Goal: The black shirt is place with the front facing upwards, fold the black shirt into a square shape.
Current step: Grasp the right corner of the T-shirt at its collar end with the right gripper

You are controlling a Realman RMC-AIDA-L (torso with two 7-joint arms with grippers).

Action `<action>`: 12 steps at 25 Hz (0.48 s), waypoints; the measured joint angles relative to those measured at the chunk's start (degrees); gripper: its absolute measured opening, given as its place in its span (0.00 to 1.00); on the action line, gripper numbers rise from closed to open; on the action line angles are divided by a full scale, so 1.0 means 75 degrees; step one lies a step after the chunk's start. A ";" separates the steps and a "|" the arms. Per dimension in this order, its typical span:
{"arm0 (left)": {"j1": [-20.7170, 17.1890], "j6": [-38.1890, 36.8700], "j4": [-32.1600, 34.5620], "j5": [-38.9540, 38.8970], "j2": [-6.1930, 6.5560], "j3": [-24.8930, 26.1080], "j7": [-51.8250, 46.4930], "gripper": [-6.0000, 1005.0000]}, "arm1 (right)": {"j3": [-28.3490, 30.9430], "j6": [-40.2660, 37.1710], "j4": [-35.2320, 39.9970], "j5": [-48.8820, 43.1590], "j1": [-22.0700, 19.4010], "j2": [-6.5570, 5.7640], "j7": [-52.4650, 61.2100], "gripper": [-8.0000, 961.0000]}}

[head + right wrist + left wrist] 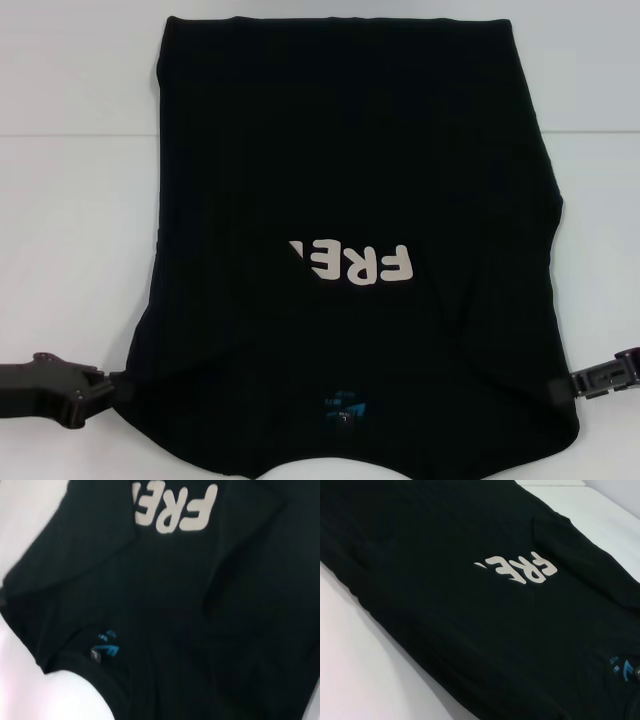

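Note:
The black shirt (pixel 340 150) lies on the white table (pixel 70 200) with its sides folded in, collar end nearest me. White letters "FRE" (pixel 355 263) show upside down, with the blue neck label (pixel 345 410) nearer me. My left gripper (pixel 112 390) is shut on the shirt's near left corner. My right gripper (pixel 560 388) is shut on the near right corner. The left wrist view shows the shirt (pixel 445 630) and its letters (pixel 520 567). The right wrist view shows the shirt (pixel 210 630), the letters (pixel 175 510) and the label (pixel 106 650).
Bare white table shows to the left of the shirt and to its right (pixel 600 200). The shirt's far hem reaches almost to the top of the head view. Nothing else lies on the table.

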State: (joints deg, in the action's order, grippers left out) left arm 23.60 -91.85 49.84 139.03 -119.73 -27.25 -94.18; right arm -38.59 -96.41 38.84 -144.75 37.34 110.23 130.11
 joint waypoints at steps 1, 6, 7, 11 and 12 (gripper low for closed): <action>0.0009 0.0000 -0.0009 0.0000 0.0008 0.0000 -0.0001 0.03 | -0.0109 -0.0007 0.0121 -0.0030 0.0000 0.0037 0.0064 0.89; 0.0049 0.0062 -0.0035 0.0000 0.0003 0.0000 -0.0011 0.03 | -0.0359 -0.0054 0.1006 -0.0397 0.0021 0.0345 0.0287 0.89; 0.0055 0.0066 -0.0038 0.0000 -0.0005 0.0000 -0.0013 0.03 | -0.0405 -0.0062 0.1086 -0.0482 0.0060 0.0391 0.0288 0.89; 0.0077 0.0077 -0.0041 0.0000 -0.0026 0.0001 -0.0023 0.03 | -0.0615 0.0011 0.1160 -0.0693 0.0251 0.0504 0.0289 0.89; 0.0087 0.0079 -0.0043 -0.0002 -0.0032 0.0000 -0.0024 0.03 | -0.0654 0.0029 0.1160 -0.0743 0.0287 0.0538 0.0289 0.89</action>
State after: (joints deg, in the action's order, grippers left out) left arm 24.25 -91.26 49.52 139.02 -119.97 -27.25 -94.36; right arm -43.49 -96.19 47.55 -150.32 39.49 114.26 132.28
